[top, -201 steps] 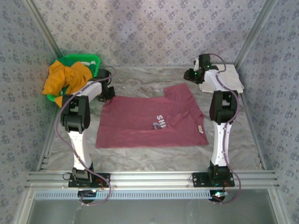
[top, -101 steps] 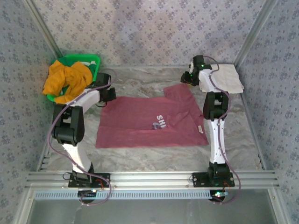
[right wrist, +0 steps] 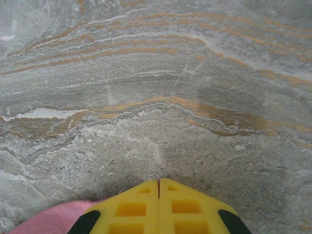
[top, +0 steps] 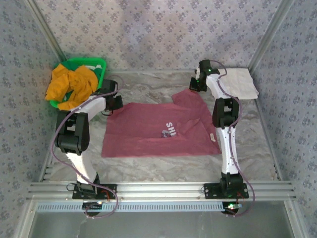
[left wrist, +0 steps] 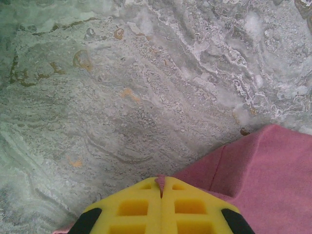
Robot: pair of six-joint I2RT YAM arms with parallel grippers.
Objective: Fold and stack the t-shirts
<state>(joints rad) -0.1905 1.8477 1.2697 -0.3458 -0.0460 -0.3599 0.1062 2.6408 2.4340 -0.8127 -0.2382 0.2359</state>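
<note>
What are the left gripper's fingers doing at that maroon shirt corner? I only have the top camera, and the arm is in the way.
Observer: On the left wrist camera the left gripper is shut, with a sliver of the maroon t-shirt pinched between its yellow tips.
Operator: And the right one?
Observer: The right gripper is shut too, pointing at the marbled table.
Operator: Does it have cloth?
Observer: Maroon cloth shows beside its finger at lower left, but I cannot tell whether any is pinched.

Top view high, looking down; wrist views close, sharing maroon shirt (top: pixel 158 130) edges.
</note>
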